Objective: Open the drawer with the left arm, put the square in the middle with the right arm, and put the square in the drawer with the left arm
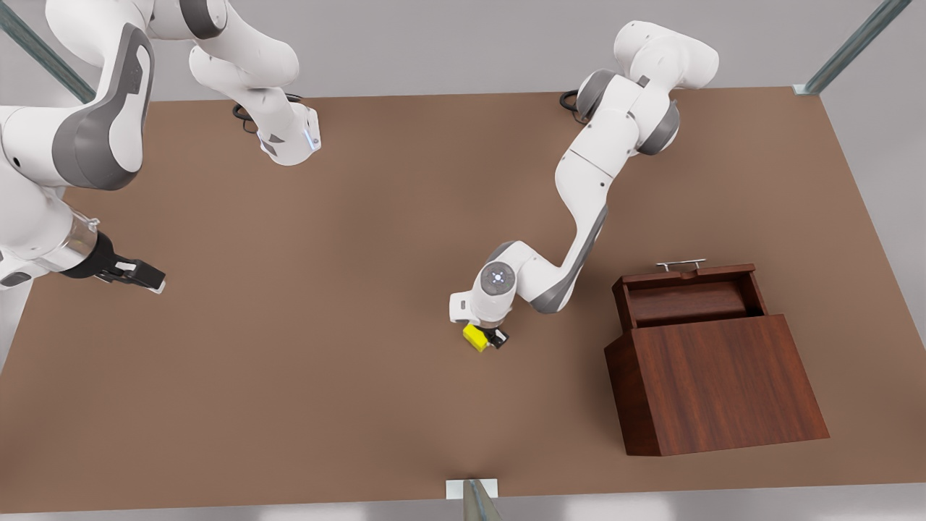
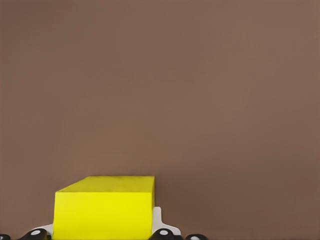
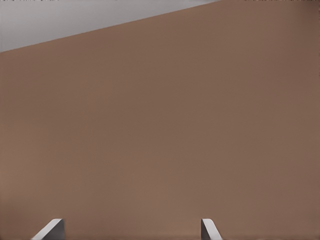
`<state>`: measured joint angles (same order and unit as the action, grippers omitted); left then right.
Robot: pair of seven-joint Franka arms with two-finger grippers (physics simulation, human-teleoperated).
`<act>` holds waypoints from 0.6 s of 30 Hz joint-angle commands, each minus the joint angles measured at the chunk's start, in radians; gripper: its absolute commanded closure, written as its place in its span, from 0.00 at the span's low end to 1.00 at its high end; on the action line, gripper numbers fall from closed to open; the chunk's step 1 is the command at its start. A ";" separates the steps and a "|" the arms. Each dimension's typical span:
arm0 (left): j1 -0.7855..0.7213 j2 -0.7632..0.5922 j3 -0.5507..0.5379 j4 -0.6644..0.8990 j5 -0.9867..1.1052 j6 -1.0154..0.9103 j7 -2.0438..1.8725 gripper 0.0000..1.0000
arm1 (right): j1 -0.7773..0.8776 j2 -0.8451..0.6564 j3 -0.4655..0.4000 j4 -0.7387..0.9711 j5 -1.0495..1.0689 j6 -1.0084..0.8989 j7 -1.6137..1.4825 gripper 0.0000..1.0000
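Yellow marks the square (image 1: 475, 337), which you will find on the brown counter (image 1: 325, 362) near its middle, well apart from the wooden box (image 1: 716, 383). Note the left gripper (image 1: 492, 337) lowered over it with its fingers clamped on the square (image 2: 104, 210). Observe the drawer (image 1: 687, 293) pulled out, silver handle (image 1: 680, 265) outward. Your right gripper (image 1: 141, 276) waits at the front view's left, fingers (image 3: 50, 230) spread apart.

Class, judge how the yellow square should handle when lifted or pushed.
The square has flat faces, so it probably slides, not rolls. It looks rigid with crisp edges. Squat, so unlikely to tip. The left hand is around it.
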<state>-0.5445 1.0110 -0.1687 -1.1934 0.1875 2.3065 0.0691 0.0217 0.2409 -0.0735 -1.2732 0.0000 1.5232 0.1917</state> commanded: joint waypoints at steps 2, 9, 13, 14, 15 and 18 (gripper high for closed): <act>0.000 0.000 0.000 0.000 0.000 -0.001 0.000 0.25 | 0.000 0.000 0.000 0.000 0.000 0.000 0.002 0.00; 0.000 -0.020 0.000 0.005 0.003 -0.016 -0.002 0.26 | 0.000 0.000 0.000 0.000 0.000 0.000 -0.002 0.00; 0.003 -0.110 0.002 -0.002 0.001 -0.113 0.001 0.26 | -0.002 0.000 -0.002 0.000 0.000 0.000 -0.002 0.00; 0.003 -0.127 0.002 -0.005 0.000 -0.134 -0.002 0.26 | -0.002 0.000 -0.002 0.000 0.000 0.000 -0.002 0.00; 0.005 -0.152 0.002 -0.006 0.000 -0.165 -0.002 0.26 | -0.002 0.000 -0.002 0.000 0.000 0.000 -0.002 0.00; 0.018 -0.218 0.014 -0.008 -0.010 -0.278 0.018 0.26 | -0.003 0.000 -0.003 0.000 0.000 0.006 -0.002 0.00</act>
<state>-0.5259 0.7786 -0.1510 -1.2025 0.1903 2.0061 0.0899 0.0182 0.2409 -0.0767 -1.2732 0.0000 1.5294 0.1902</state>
